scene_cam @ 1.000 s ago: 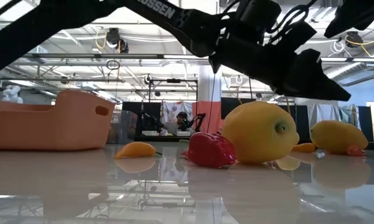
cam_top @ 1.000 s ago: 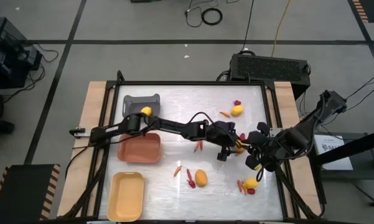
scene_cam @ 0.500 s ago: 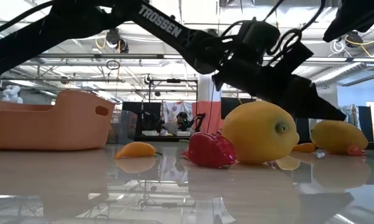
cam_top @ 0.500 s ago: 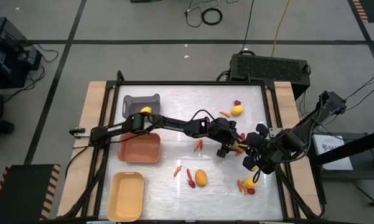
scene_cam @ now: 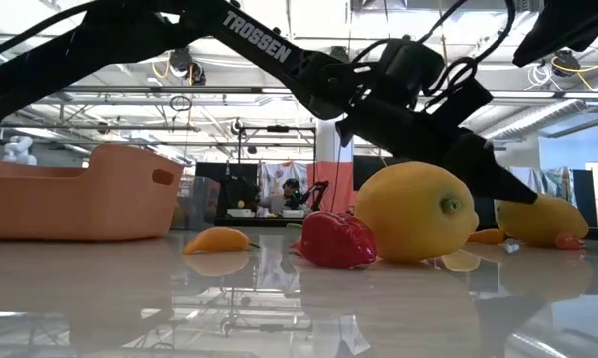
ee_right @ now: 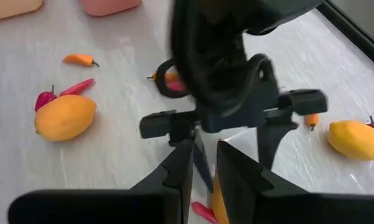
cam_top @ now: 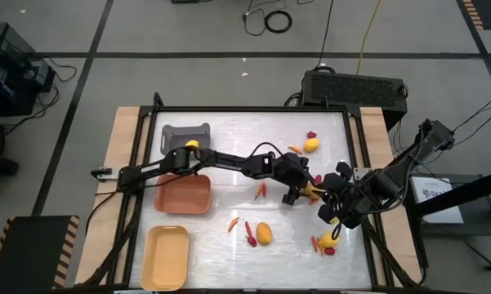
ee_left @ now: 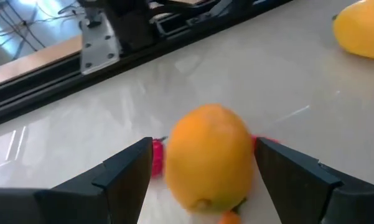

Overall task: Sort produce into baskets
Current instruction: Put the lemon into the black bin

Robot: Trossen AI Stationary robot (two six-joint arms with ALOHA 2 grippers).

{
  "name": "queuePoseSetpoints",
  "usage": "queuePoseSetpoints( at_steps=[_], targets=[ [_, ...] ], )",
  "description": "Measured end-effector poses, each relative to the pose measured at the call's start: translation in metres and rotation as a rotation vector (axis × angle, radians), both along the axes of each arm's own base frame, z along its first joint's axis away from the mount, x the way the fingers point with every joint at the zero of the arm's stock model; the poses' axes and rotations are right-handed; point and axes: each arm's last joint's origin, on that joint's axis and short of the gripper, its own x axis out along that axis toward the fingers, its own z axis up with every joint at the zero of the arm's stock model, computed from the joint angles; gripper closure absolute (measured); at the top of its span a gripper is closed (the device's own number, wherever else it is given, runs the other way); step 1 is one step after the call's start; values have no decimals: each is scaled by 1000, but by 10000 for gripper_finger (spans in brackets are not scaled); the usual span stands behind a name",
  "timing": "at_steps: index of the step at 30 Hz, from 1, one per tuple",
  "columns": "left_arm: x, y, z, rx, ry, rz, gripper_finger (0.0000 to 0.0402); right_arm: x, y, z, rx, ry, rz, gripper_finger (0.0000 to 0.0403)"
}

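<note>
A yellow-orange lemon-like fruit (ee_left: 208, 165) lies on the white table toward its right side, with a red piece (ee_left: 158, 155) beside it. My left gripper (ee_left: 203, 148) is open and reaches low over the table (cam_top: 298, 193). One finger stands on each side of this fruit, and a small gap shows at each. My right gripper (ee_right: 203, 149) hovers just right of it (cam_top: 333, 214), holding nothing, with only a narrow gap between its fingers. The grey basket (cam_top: 185, 133) holds one lemon (cam_top: 192, 145). The orange basket (cam_top: 183, 194) and the pale yellow basket (cam_top: 166, 258) stand at the left.
More produce lies loose on the table: a lemon (cam_top: 311, 144) with a carrot (cam_top: 295, 149) at the far right, a lemon (cam_top: 264, 233) and a red piece (cam_top: 250, 234) near the middle front, a lemon (cam_top: 331, 240) at the front right, and a carrot (cam_top: 233, 223).
My left gripper has sunk toward the table and come down around the fruit, its fingers staying apart. The fruit has not moved.
</note>
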Motion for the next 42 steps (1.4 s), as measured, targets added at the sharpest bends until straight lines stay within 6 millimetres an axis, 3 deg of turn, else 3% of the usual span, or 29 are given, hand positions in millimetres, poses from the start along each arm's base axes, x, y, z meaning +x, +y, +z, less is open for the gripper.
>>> queuePoseSetpoints(
  at_steps=[8,24,29,34,42],
  targets=[
    [1,0,-17,-9,29,2,114,0,0,0,-1,1,1,339],
    [1,0,-13,-27,11,6,114,1,0,-1,2,-17,-33,339],
    [1,-1,-14,-29,24,5,114,-4,0,-21,91,102,-98,339],
    [1,-3,-15,-30,33,3,114,-17,-5,-56,247,280,-284,349],
    [-1,-4,-17,-95,79,38,114,-33,-15,-93,308,358,-507,377]
  ],
)
